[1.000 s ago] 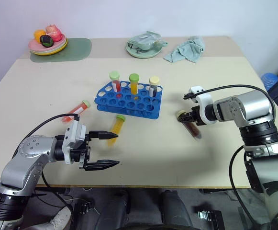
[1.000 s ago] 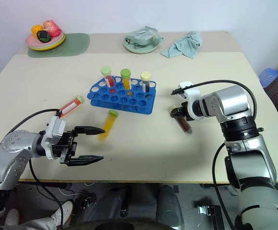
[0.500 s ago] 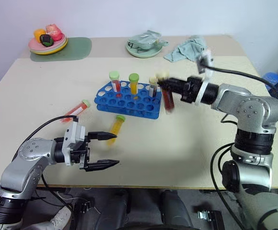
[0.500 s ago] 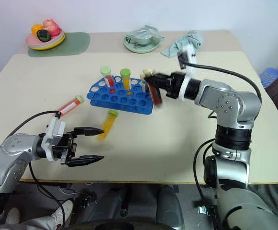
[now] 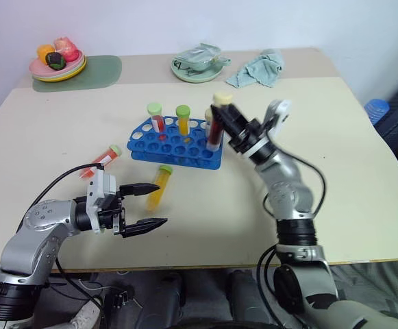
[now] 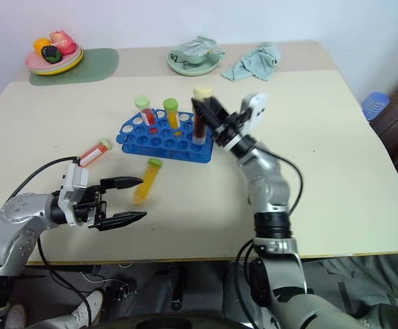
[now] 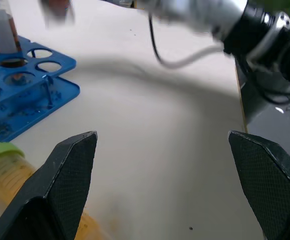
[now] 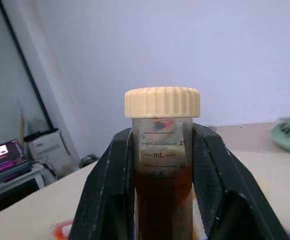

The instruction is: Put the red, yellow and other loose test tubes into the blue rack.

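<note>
Two grippers we see: our right gripper clamps a dark brown tube upright just above the blue rack; our left gripper gapes wide, a yellow tube just beyond its fingertips.

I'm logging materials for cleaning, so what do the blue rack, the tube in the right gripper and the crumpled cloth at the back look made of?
Blue rack: likely moulded plastic, glossy, uniform colour with round holes.
Tube in the right gripper: clear plastic or glass, can't tell which; printed mL scale, ribbed cream cap that looks plastic, dark brown liquid.
Cloth: soft teal fabric, matte, folds and creases.
</note>
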Motion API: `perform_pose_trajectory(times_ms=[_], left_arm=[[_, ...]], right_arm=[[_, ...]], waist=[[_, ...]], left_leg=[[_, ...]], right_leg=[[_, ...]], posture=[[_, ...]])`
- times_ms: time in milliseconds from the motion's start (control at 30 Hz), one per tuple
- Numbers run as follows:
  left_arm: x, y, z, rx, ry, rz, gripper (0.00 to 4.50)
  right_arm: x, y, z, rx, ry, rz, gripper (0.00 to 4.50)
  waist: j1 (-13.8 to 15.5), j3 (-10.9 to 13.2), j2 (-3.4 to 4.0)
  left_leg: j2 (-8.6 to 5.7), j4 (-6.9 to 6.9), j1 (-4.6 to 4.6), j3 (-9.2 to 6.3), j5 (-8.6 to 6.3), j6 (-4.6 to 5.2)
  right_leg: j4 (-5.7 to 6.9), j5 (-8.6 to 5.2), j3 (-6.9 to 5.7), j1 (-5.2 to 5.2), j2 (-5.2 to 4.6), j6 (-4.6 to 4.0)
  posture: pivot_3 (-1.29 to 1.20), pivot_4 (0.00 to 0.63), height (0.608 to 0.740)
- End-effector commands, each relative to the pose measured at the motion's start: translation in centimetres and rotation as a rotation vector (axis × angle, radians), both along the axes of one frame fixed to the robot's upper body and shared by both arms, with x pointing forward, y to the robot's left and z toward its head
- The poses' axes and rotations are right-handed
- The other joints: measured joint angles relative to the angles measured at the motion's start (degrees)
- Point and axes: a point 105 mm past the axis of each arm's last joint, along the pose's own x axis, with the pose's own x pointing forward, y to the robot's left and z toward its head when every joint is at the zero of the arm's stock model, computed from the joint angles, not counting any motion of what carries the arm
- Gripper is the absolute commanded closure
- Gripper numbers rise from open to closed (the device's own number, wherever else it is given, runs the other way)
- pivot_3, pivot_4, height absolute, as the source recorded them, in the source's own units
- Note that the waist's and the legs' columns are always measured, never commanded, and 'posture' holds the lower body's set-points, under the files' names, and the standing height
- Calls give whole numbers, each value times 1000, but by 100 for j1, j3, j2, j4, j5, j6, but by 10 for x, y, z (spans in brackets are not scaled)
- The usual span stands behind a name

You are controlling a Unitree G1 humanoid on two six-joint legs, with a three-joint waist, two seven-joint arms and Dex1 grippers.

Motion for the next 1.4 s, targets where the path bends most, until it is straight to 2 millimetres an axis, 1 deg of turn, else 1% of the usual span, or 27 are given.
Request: perform_pose_trajectory(times_ms=[33, 200, 333, 533, 1100, 1167, 1200, 1300, 1400], left_arm=[[-5, 8, 10, -1, -30, 26, 210], [-10, 10, 11, -3, -23, 44, 210], [-12, 9, 12, -13, -30, 59, 210], [-13, 7, 13, -16, -34, 62, 210], [-16, 7, 15, -19, -43, 83, 210], [-16, 7, 15, -22, -46, 91, 210], [-16, 7, 15, -23, -47, 95, 210], [-14, 5, 19, -49, -51, 112, 210], [-11, 3, 24, -88, -61, 137, 210]], right_arm=[[-4, 3, 12, 23, -133, -24, 3260], [-1, 9, 3, 17, -154, -29, 3260], [6, 12, -8, 8, -138, -35, 3260], [14, 13, -17, -15, -129, -54, 3260], [18, 16, -44, -67, -96, -62, 3260], [21, 13, -45, -57, -86, -91, 2484], [21, 12, -45, -65, -95, -105, 2231], [21, 10, -43, -104, -146, -155, 750], [19, 6, -39, -131, -183, -175, 750]], waist=[[-9, 0, 0], [-6, 0, 0], [-19, 0, 1], [-50, 0, 1], [-71, -1, 0], [-73, -2, 0], [-74, -2, 0], [-78, -1, 1], [-80, -2, 0]], left_leg=[[1, -1, 0, -1, 0, -1], [2, -1, 2, -2, 1, -2], [3, -2, 4, -2, 1, -3], [4, -4, 5, -2, 3, -5], [5, -3, 7, -3, 4, -7], [5, -3, 8, -3, 4, -7], [5, -3, 8, -3, 4, -7], [5, -3, 8, -3, 4, -8], [5, -3, 8, -3, 5, -8]], right_leg=[[0, 0, 0, 0, 2, -1], [0, 0, 1, 2, 4, -2], [0, 1, 3, 2, 6, -3], [2, 1, 4, 2, 7, -3], [6, 1, 4, 3, 9, -4], [6, 1, 4, 4, 9, -4], [6, 1, 4, 4, 9, -4], [7, 1, 5, 3, 10, -4], [8, 1, 5, 3, 10, -4]], posture=[[0, 150, 740], [0, 150, 740], [0, 150, 740], [0, 150, 740], [0, 150, 740], [0, 150, 740], [0, 150, 740], [0, 150, 740], [0, 150, 740]])
